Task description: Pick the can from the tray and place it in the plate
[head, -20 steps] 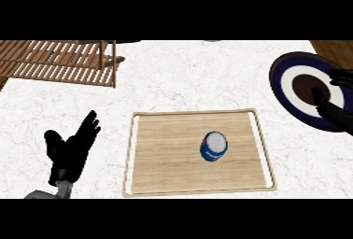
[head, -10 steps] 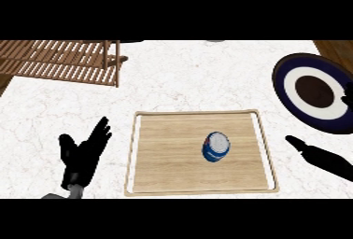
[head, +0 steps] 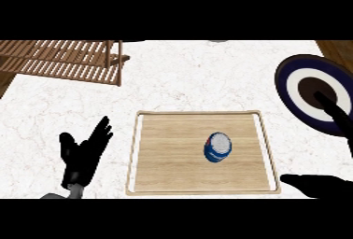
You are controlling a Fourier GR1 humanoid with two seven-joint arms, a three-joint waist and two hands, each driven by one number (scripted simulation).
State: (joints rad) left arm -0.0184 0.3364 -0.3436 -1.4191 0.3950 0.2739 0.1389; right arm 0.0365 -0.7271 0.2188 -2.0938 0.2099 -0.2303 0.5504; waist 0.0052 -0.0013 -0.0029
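Note:
A blue and white can (head: 218, 146) stands on the wooden tray (head: 172, 140), a little right of its middle. The plate (head: 298, 88), dark blue with a white ring and a brown centre, lies at the right edge, beyond the tray's far right corner. My right hand (head: 322, 186) is open at the lower right, just outside the tray's near right corner. Its thumb points left and one long finger (head: 335, 114) reaches up across the plate's near part. It touches neither the can nor the tray. My left hand (head: 82, 154) is open, fingers up, left of the tray.
A slatted wooden rack (head: 62, 60) sits at the far left corner of the white marble counter (head: 193, 74). The counter's brown edge shows at the upper right and far left.
The right hand came down from over the plate to the lower right and now spreads wider beside the tray's corner. The left hand drifted slightly toward the tray. The can has not moved.

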